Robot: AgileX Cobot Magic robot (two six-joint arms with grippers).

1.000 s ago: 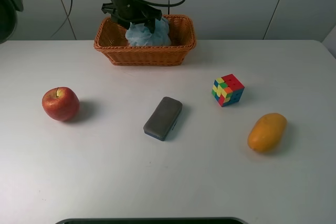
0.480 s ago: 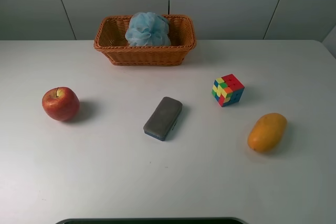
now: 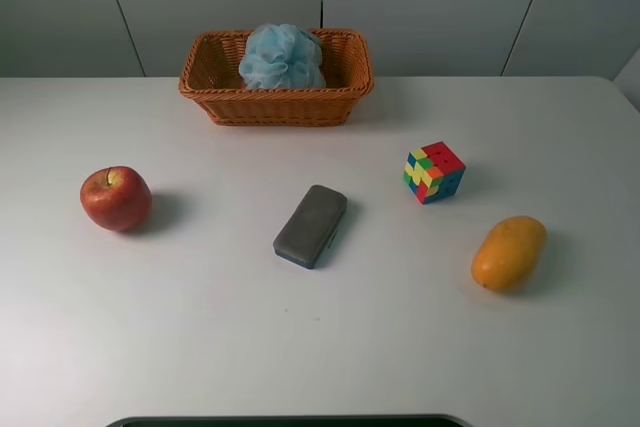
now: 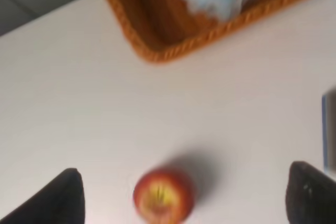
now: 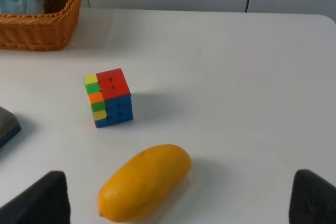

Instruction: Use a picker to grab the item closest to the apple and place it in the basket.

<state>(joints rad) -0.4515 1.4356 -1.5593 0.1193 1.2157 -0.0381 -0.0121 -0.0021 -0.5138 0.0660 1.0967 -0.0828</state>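
I judge the job all but finished: the pale blue ruffled mesh bath puff (image 3: 282,57) lies inside the woven orange wicker basket (image 3: 275,107) at the far side of the white table (image 3: 200,347), well apart from the red apple (image 3: 115,197) on the left. My left gripper (image 4: 189,196) and right gripper (image 5: 182,198) both gape wide and carry nothing. The puff is a round ball with no long axis or heading that I can make out, and it rises above the basket's rim.
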